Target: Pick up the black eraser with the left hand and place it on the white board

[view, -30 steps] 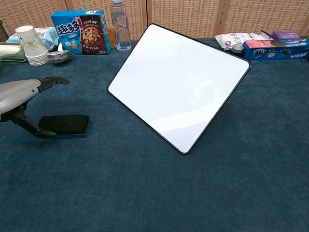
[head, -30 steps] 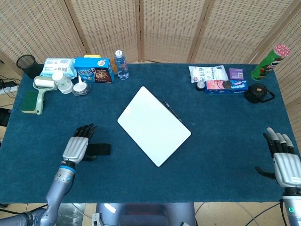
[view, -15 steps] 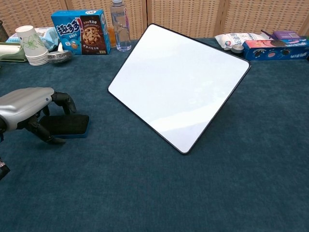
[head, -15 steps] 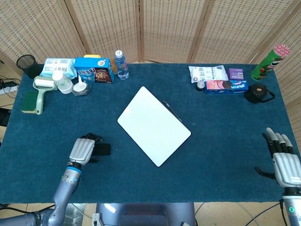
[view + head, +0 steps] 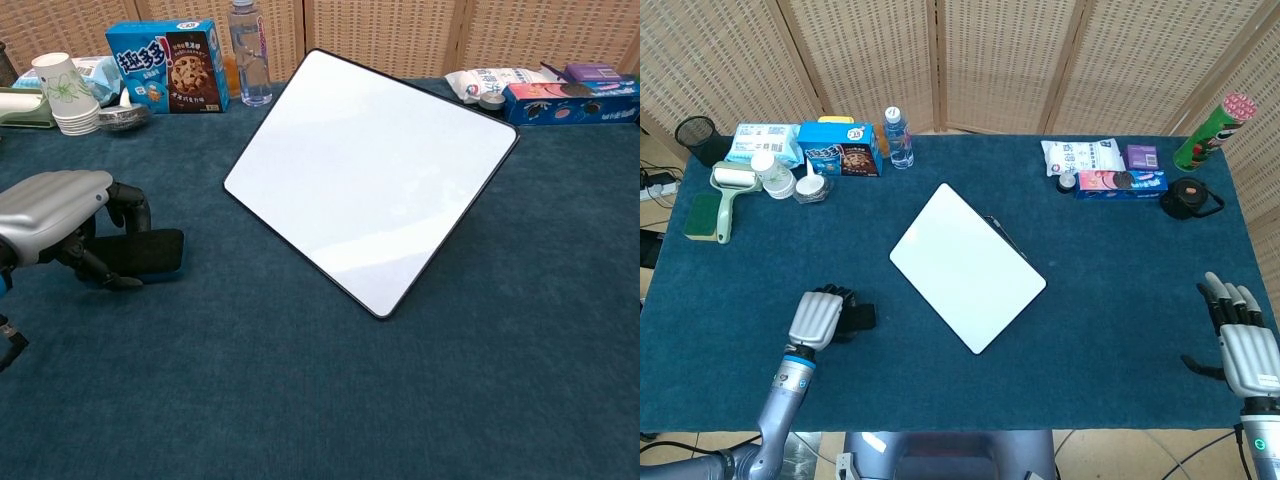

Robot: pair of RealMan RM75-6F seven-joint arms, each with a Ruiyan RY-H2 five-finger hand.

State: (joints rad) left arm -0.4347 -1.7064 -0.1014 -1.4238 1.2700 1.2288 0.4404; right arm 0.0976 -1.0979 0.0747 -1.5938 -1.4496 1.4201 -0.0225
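The black eraser (image 5: 140,252) is gripped by the left hand (image 5: 55,215) near the front-left part of the blue-carpeted table (image 5: 1120,300), with the fingers (image 5: 125,200) curled over its top edge and the thumb tucked underneath; whether it's lifted off the cloth or still touching can't really be told from either view. In the head view the eraser (image 5: 860,317) is seen poking out to the right of the left hand (image 5: 818,318). The white board (image 5: 967,266) is propped up at a tilt in the middle of the table, turned diagonally, well apart from the eraser. The right hand (image 5: 1243,338) is found at the far right edge of the table, palm down, fingers spread and nothing held in it. Along the back left, a blue cookie box (image 5: 841,147), a water bottle (image 5: 899,138), stacked paper cups (image 5: 62,95) and a lint roller (image 5: 732,190) are lined up. At the back right, snack packets (image 5: 1090,157), a green chip can (image 5: 1208,132) and a small black kettle (image 5: 1187,198) are grouped.
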